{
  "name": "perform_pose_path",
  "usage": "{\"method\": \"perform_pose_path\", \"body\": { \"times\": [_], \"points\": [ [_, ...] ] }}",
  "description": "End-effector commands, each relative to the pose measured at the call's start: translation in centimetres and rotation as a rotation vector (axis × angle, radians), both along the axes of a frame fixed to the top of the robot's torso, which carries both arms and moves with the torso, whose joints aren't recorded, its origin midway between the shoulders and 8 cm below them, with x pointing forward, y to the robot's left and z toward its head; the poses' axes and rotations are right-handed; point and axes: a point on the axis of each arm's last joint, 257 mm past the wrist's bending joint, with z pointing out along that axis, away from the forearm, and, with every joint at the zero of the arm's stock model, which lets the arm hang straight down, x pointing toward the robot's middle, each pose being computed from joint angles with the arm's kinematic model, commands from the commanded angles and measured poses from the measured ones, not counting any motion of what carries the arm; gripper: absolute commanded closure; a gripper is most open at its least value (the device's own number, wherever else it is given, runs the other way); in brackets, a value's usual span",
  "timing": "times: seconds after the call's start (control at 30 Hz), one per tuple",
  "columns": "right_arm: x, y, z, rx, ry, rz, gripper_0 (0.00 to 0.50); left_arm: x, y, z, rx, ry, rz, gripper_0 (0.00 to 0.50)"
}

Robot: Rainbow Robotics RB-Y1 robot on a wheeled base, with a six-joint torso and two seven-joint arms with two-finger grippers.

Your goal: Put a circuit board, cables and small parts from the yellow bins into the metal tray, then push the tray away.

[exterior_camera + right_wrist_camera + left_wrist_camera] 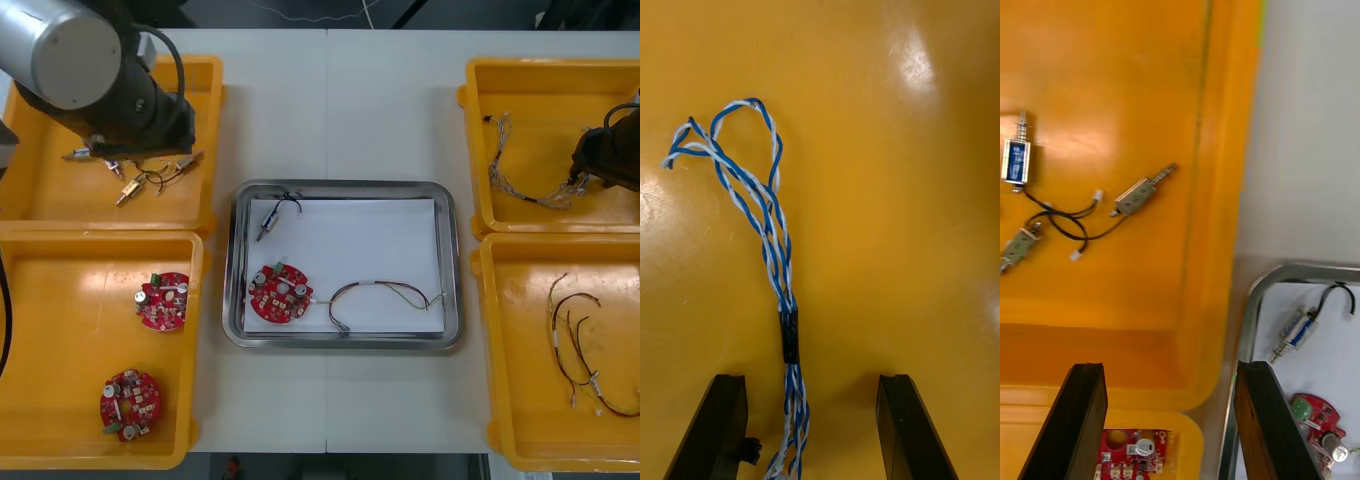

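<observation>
My right gripper (811, 424) hangs open low over the far right yellow bin (545, 85). A twisted blue and white cable (789, 336) lies on the bin floor and runs between its fingers, nearer one finger (711, 427). In the front view that gripper (606, 157) sits by the cable bundle (520, 175). The metal tray (342, 340), white inside, holds a red circuit board (279, 293), a small metal part (270, 218) and a red and yellow cable (385, 293). My left gripper (1169, 420) is open above the far left bin's wall (1202, 225), holding nothing.
Small metal parts (1139, 195) lie in the far left bin under the left arm (110, 80). Two circuit boards (163, 300) rest in the near left bin. Black cables (580, 340) lie in the near right bin. The tray's corner (1255, 300) is next to the left gripper.
</observation>
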Motion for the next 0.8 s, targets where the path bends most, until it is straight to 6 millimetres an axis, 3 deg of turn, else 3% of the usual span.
{"method": "perform_pose_path", "body": {
  "times": [0.03,0.1,0.13,0.17,0.2,0.27,0.53,0.8],
  "points": [
    [-0.2,0.2,-1.0,0.052,-0.010,-0.049,0.000,0.8,5.0,2.2,0.017,-0.019,0.027,0.000],
    [-0.4,0.3,-1.5,0.065,-0.006,-0.052,0.000,1.4,6.7,2.8,-0.013,-0.026,0.066,0.000],
    [-0.4,0.3,-1.5,0.069,-0.006,-0.054,0.026,1.5,7.1,2.9,-0.020,-0.029,0.076,0.000],
    [-0.4,0.5,-1.6,0.073,-0.007,-0.050,0.156,1.8,8.1,3.1,-0.030,-0.032,0.101,0.000],
    [-0.5,0.6,-1.8,0.082,-0.006,-0.053,0.389,2.0,9.0,3.3,-0.041,-0.033,0.127,0.000],
    [-0.6,0.8,-2.1,0.096,-0.005,-0.054,0.500,2.2,10.2,3.4,-0.053,-0.029,0.160,0.000],
    [-0.6,0.8,-1.9,0.098,-0.006,-0.048,0.500,3.5,14.8,2.6,-0.126,-0.017,0.327,0.000],
    [-2.0,-0.9,3.5,0.007,0.032,-0.027,0.500,5.1,17.0,2.3,-0.242,-0.032,0.539,0.000]
  ]
}}
